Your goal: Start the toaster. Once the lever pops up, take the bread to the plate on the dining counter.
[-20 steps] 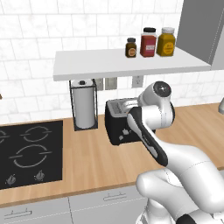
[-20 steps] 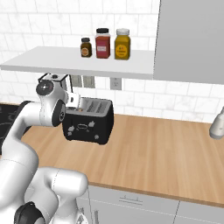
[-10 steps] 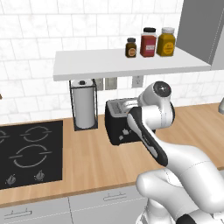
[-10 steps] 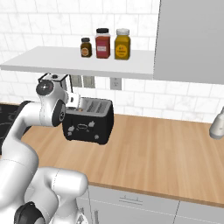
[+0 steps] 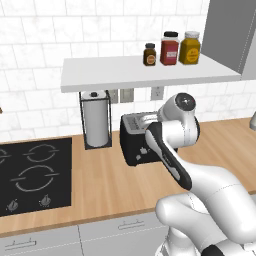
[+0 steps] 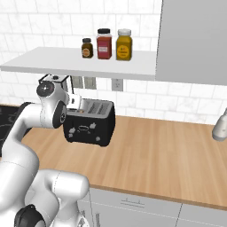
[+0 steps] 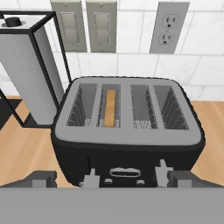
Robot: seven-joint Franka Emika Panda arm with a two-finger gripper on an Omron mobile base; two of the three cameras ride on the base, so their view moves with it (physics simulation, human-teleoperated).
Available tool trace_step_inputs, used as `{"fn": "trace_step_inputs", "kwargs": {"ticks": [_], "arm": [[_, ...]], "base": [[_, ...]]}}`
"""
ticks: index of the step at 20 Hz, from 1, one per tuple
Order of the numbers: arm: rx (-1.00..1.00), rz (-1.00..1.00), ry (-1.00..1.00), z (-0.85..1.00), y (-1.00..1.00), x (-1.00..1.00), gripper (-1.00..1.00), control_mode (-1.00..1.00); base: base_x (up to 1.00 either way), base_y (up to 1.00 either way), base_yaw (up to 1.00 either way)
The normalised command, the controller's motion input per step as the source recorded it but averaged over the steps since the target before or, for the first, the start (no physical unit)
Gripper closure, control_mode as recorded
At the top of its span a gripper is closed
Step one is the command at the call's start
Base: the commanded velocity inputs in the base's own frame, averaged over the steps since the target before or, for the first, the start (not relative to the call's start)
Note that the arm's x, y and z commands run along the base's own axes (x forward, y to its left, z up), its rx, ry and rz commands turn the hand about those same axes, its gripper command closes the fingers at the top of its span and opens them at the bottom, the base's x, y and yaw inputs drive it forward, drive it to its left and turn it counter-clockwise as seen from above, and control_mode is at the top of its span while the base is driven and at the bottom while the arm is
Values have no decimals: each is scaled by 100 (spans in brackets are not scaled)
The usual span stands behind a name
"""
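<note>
Gripper [image 7: 111, 181] spread wide, poised just before the toaster [image 7: 127, 131] front, empty. Bread [image 7: 110, 108] upright in second slot from left. Paper-towel holder [image 7: 27, 70] close at left; tiled wall behind, shelf [image 5: 150, 72] overhead. Open wood worktop [image 6: 168, 155] rightward.

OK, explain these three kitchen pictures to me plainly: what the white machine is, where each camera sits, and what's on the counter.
The white machine is a robot arm on a driving base, all computer-rendered. Two cameras ride behind it, left and right; the third sits on its hand, looking down along the gripper. On the wooden counter stands a black toaster with the bread sunk in its second slot from the left. Beside it is a paper towel holder, further left a black hob. Three jars stand on the shelf above. The gripper holds nothing; its fingers stand apart.
</note>
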Motion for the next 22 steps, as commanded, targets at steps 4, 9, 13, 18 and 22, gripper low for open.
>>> {"fn": "trace_step_inputs", "kwargs": {"ticks": [4,9,13,18,22], "arm": [[0,0,0,0,0,0,-100,-100],[0,0,0,0,0,0,-100,-100],[0,0,0,0,0,0,-100,-100],[0,0,0,0,0,0,-100,-100],[0,0,0,0,0,0,-100,-100]], "base": [[0,0,0],[0,0,0],[0,0,0],[0,0,0],[0,0,0]]}}
